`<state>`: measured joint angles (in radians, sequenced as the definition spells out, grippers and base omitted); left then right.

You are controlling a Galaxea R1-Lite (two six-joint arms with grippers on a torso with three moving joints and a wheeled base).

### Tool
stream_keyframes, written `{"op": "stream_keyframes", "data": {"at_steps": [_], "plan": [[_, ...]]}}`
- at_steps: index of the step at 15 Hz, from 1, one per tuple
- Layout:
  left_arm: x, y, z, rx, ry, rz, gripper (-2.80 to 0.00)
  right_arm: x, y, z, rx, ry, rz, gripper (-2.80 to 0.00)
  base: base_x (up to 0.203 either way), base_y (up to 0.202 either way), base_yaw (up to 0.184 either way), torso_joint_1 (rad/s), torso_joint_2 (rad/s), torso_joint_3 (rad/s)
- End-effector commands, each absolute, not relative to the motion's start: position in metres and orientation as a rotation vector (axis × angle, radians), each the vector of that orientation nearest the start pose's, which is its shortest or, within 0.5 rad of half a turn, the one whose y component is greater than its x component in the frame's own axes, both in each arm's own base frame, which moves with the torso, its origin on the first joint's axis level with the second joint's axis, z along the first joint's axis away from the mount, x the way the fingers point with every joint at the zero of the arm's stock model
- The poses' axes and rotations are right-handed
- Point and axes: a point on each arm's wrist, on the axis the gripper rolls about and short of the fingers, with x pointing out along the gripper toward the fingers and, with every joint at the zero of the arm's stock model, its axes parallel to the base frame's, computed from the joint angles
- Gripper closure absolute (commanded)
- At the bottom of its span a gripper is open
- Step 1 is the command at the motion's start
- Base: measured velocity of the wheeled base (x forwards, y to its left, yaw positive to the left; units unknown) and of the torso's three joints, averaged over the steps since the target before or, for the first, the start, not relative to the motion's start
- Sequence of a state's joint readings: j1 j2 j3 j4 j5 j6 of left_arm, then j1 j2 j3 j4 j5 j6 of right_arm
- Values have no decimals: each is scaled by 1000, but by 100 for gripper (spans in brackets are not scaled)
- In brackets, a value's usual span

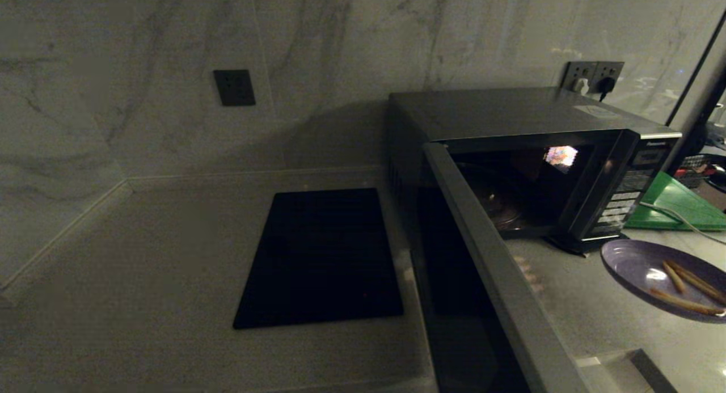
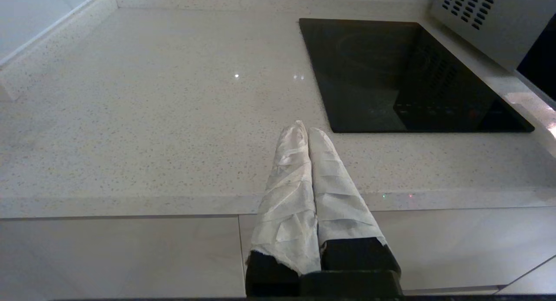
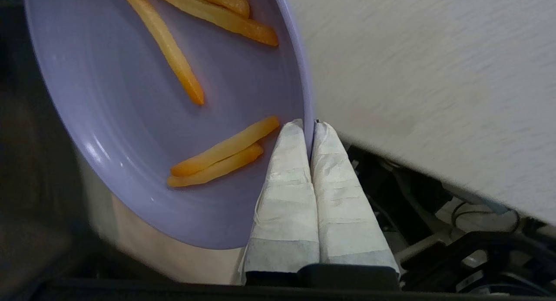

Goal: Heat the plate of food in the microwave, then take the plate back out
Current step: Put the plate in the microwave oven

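The microwave (image 1: 527, 121) stands at the back right of the counter with its door (image 1: 488, 257) swung wide open toward me and its cavity dark. The pale lavender plate of food (image 1: 641, 268) hovers above the counter at the right edge, in front of the button panel, bearing several orange sticks. My right gripper (image 3: 310, 125) is shut on the plate's (image 3: 173, 118) rim, one wrapped finger on each side of it. My left gripper (image 2: 306, 129) is shut with nothing in it, low at the counter's front edge, left of the black cooktop (image 2: 404, 75).
A flat black glass cooktop is set in the counter left of the microwave door. A green board (image 1: 680, 206) with a white cable across it sits to the right of the microwave. Wall sockets (image 1: 592, 75) are behind the oven.
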<state>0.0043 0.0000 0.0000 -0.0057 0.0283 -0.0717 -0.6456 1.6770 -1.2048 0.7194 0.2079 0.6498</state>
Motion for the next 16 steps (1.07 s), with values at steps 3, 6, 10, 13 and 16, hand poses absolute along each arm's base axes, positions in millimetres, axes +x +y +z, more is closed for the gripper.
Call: {"op": "stream_keyframes", "data": {"at_steps": [3, 6, 10, 13, 16], "plan": [[-23, 1, 76, -72, -6, 34, 0, 224, -106, 205, 965, 987, -577, 0, 0, 0, 0, 0, 0, 0], [-23, 1, 76, -72, -6, 34, 0, 235, -78, 208, 922, 1017, -485, 0, 0, 0, 0, 0, 0, 0], [-23, 1, 76, -72, -6, 34, 0, 266, -41, 218, 968, 987, -404, 0, 0, 0, 0, 0, 0, 0], [-23, 1, 76, -74, -6, 34, 0, 300, -24, 214, 1028, 958, -426, 0, 0, 0, 0, 0, 0, 0], [-23, 1, 76, -72, -6, 34, 0, 335, -10, 201, 1038, 938, -460, 0, 0, 0, 0, 0, 0, 0]]}}
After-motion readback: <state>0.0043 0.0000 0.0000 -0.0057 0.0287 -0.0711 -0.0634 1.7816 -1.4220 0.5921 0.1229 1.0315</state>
